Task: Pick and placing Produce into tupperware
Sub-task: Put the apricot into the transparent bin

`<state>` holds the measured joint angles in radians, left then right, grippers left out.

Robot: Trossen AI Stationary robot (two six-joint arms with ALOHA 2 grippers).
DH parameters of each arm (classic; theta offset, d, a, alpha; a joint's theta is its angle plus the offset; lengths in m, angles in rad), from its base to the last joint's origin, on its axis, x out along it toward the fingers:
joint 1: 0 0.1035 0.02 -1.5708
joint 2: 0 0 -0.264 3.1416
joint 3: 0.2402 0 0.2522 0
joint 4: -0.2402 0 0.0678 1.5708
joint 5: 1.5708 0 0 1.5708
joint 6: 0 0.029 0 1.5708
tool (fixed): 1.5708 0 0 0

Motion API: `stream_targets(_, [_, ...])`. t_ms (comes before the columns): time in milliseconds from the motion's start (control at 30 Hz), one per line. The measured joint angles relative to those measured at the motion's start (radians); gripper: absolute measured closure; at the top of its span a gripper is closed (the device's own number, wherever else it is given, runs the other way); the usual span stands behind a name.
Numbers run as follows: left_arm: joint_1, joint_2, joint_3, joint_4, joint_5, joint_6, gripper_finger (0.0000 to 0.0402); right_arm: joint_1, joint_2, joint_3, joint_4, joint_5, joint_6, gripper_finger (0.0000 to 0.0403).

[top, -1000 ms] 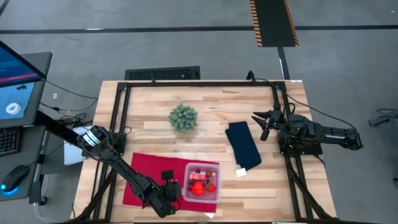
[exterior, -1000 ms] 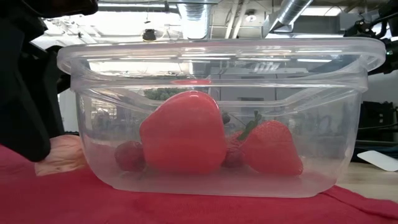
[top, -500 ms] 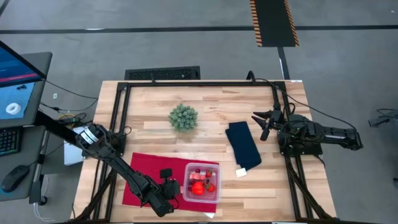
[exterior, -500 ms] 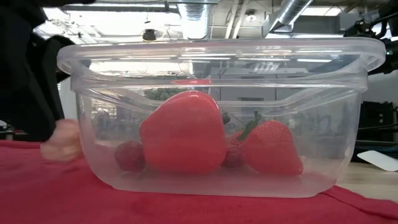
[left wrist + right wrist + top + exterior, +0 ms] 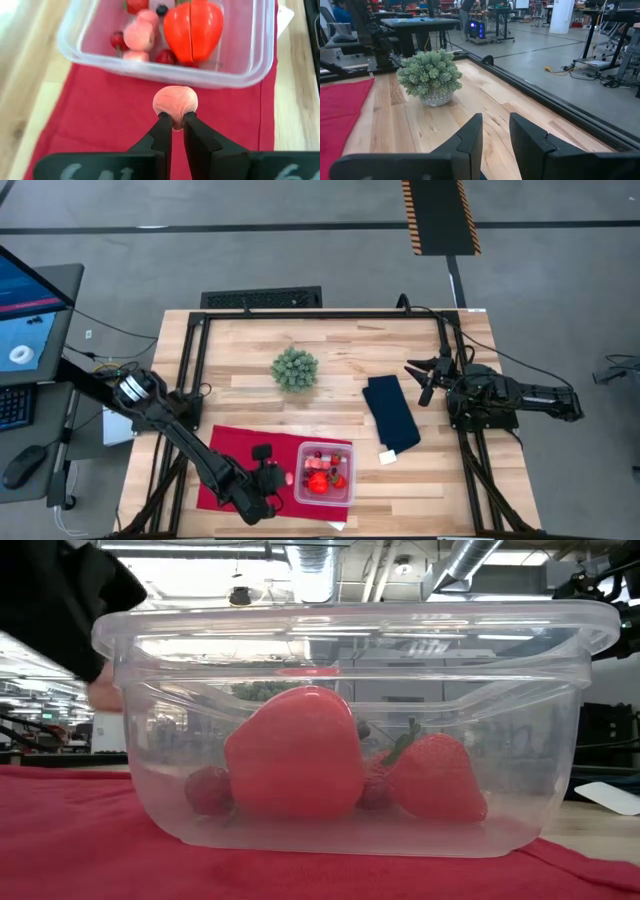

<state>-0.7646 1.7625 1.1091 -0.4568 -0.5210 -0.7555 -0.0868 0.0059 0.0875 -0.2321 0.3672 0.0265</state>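
— Where is the pink toy piece?
— Pinched between the tips of the left pincer, lifted clear of the cloth; it is rounded, pale pink and lobed.

— And the tupperware?
— Just ahead of that pincer, upright and lidless, clear with rounded corners.

— What lies inside?
— A big red-orange fruit with a seam down its middle, a pale pink piece, a strawberry, small dark red berries and a tiny dark blue berry.
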Motion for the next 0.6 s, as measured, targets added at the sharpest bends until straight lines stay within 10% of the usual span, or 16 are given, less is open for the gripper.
stream_targets(600, [0.091,-0.019,0.016,0.113,0.018,0.222,0.0377,0.000,0.000,0.000,0.000,0.000,0.000,0.0283])
